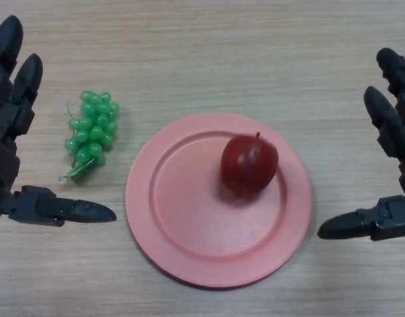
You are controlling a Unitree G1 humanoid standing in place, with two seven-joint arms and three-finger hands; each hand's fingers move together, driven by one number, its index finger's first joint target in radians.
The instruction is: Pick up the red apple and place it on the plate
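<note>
The red apple (249, 164) sits upright on the pink plate (189, 231), right of the plate's middle, stem up. My left hand (10, 125) is at the left edge of the head view, fingers straight and spread, thumb pointing toward the plate, holding nothing. My right hand (394, 132) is at the right edge, fingers straight, thumb pointing left toward the plate, holding nothing. Both hands are apart from the plate and the apple.
A bunch of green grapes (92, 129) lies on the wooden table (255, 53) between my left hand and the plate's left rim.
</note>
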